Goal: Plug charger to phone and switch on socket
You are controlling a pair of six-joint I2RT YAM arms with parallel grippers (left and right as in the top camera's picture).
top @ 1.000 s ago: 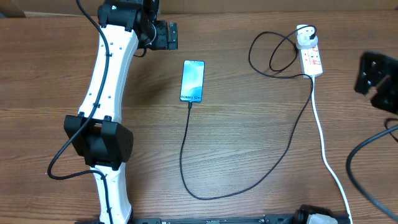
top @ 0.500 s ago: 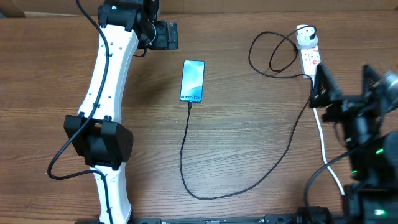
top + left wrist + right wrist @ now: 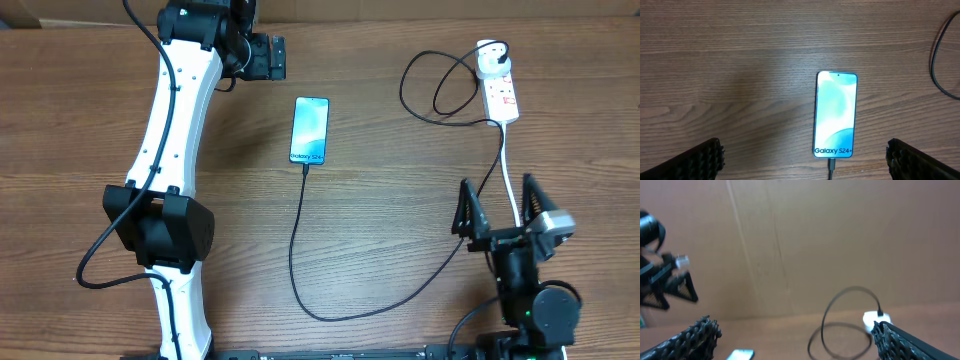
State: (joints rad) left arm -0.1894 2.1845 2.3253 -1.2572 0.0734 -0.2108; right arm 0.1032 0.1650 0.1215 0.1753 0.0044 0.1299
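Lying flat by the middle of the table's (image 3: 400, 250) far edge, the phone (image 3: 309, 131) is showing a lit screen. The charger (image 3: 300, 250) tip is meeting its near end, but whether it is fully seated cannot be told. The charger is being judged limp, thin and light, best taken just behind the tip. The phone is being judged slim, smooth and breakable, and likely to slide on the wood if pushed.

The socket (image 3: 505, 108) is lying at the far right corner, with the round plug (image 3: 489, 62) sitting in its far end. Its switches (image 3: 500, 92) are being judged small and stiff, best pressed from above by one fingertip, and the light strip is likely to skid.

Both grippers are being held spread wide and empty. The left gripper (image 3: 279, 58) is hanging by the far edge, just left of the phone. The right gripper (image 3: 496, 190) is hanging toward the near right corner, well apart from the socket. The white cord (image 3: 508, 160) is running under it toward the socket, with the charger passing just beside. Loose charger loops (image 3: 403, 85) are lying left of the socket.
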